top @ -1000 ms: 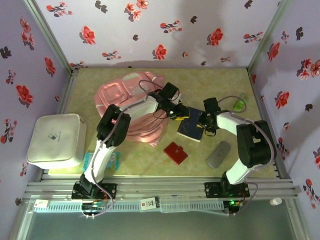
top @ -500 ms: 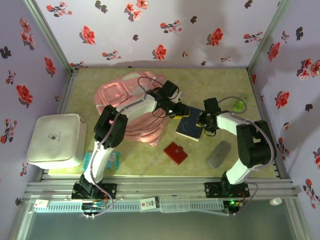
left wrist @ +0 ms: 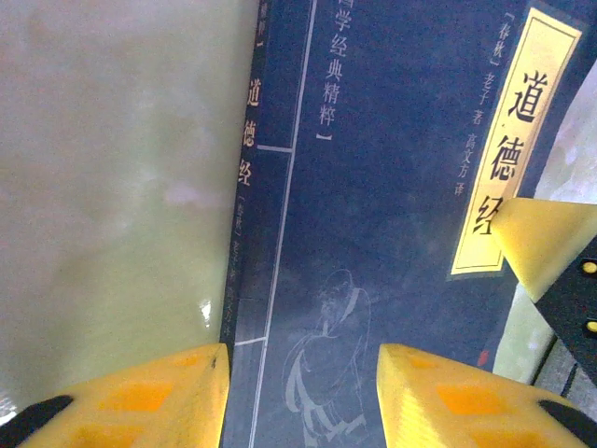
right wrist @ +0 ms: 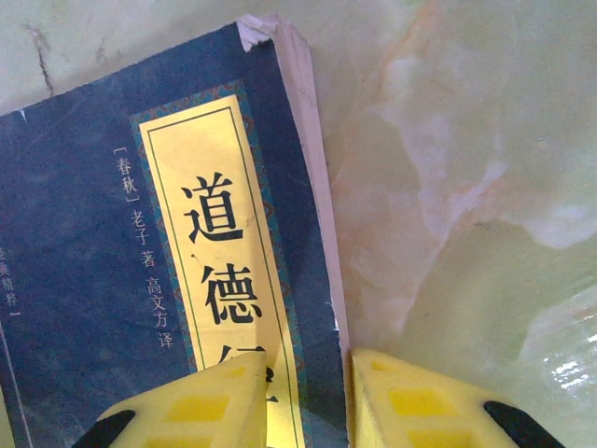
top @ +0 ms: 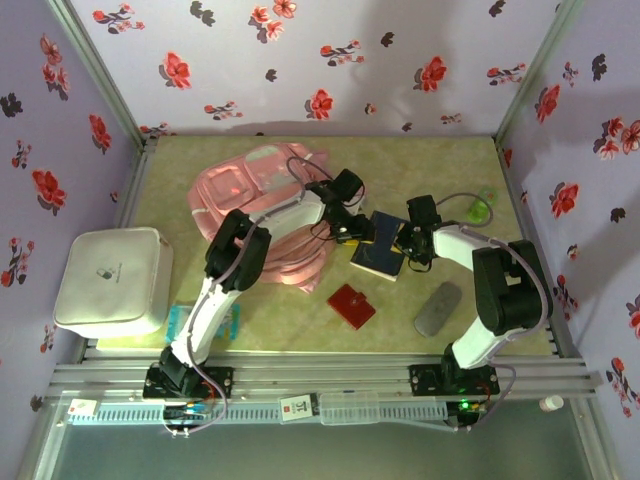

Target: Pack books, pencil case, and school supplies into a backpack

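A dark navy book lies on the table right of the pale pink backpack. My left gripper is over the book's spine end, open. In the left wrist view its fingertips stand apart above the navy cover, one beside the spine and one over the cover. My right gripper is at the book's opposite edge. In the right wrist view the right gripper is partly open at the page edge of the book. A red square piece and a grey pouch lie nearer the front.
A white box stands at the left edge of the table. A teal item lies partly under the left arm. A small green object sits at the back right. Flowered walls enclose the table on three sides.
The navy book has shifted slightly left, toward the backpack. My left gripper has moved slightly left over the book and opened wider. My right gripper's fingers have narrowed on the book's edge.
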Robot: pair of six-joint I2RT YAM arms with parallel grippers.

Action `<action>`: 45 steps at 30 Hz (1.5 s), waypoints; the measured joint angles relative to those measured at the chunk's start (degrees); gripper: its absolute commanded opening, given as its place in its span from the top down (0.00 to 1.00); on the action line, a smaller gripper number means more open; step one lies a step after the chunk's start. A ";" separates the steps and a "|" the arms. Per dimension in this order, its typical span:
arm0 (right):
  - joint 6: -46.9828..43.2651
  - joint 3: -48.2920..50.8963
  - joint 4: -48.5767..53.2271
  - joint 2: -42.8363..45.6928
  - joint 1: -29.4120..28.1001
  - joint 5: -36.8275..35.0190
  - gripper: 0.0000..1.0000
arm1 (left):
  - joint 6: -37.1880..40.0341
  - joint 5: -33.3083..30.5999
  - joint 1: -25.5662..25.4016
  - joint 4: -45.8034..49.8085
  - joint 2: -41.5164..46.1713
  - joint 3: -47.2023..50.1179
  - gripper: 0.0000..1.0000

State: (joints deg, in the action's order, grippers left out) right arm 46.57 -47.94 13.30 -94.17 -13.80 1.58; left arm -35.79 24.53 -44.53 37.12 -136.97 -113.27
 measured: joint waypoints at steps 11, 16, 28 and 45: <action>0.00 0.00 -0.04 -0.02 0.00 0.13 0.73 | 0.39 -1.09 -0.61 2.05 -1.57 -2.12 0.48; 0.07 0.00 -0.20 -0.04 0.00 0.28 0.73 | 0.22 -0.55 -0.61 2.40 -1.81 -2.60 0.50; 3.19 2.40 -3.87 0.70 1.25 2.56 0.73 | -7.63 5.40 0.31 -5.70 -1.01 2.19 0.63; 3.39 3.06 -4.87 1.49 1.55 2.97 0.66 | -10.14 7.82 -0.94 -12.04 3.50 6.25 0.98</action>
State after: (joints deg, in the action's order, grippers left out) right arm 49.95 -44.88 8.43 -92.68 -12.25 4.56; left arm -45.93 32.36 -45.47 25.08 -133.47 -107.02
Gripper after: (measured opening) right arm 0.307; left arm 0.124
